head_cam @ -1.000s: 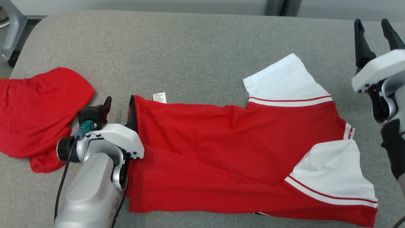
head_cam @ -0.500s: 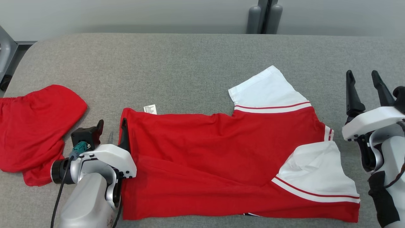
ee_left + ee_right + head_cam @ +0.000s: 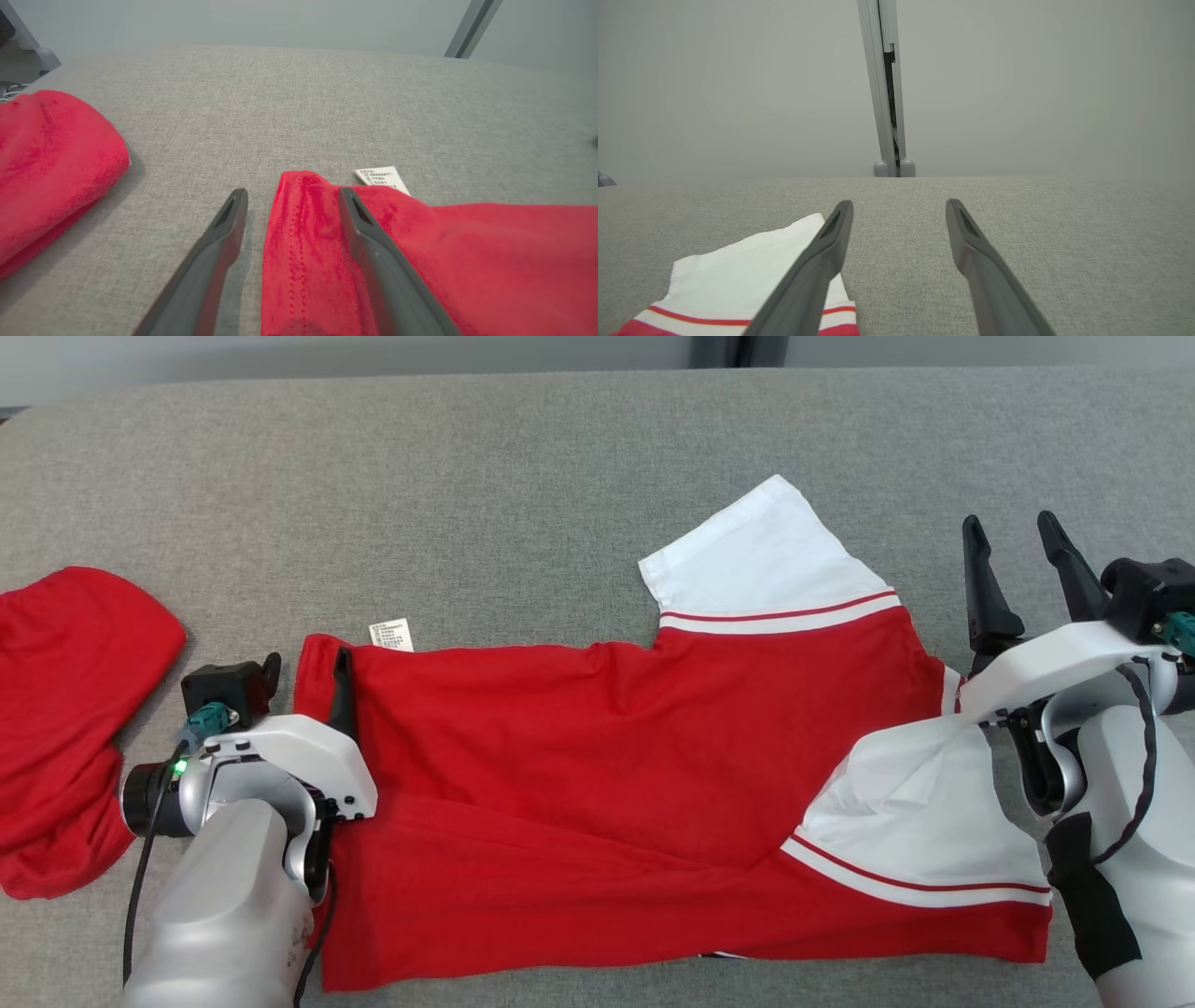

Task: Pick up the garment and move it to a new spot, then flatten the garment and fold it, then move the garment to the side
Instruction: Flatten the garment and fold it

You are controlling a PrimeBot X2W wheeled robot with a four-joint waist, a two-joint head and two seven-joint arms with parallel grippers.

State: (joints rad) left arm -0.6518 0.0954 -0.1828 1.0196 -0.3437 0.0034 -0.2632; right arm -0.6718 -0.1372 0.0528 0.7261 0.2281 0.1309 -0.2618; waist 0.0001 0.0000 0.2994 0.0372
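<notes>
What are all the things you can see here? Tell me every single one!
shirt: one, red with white sleeves and red stripes, spread across the middle of the table
label: one, white, sticking out from the shirt's far edge near its left end
other cloth: one, red, bunched up at the table's left side
table: one, grey fabric top, under everything
post: one, grey, upright against the wall beyond the table
left gripper: one, white body with dark fingers, jaws open astride the shirt's left hem
right gripper: one, white body with dark fingers, jaws open, beside the shirt's right end, holding nothing
</notes>
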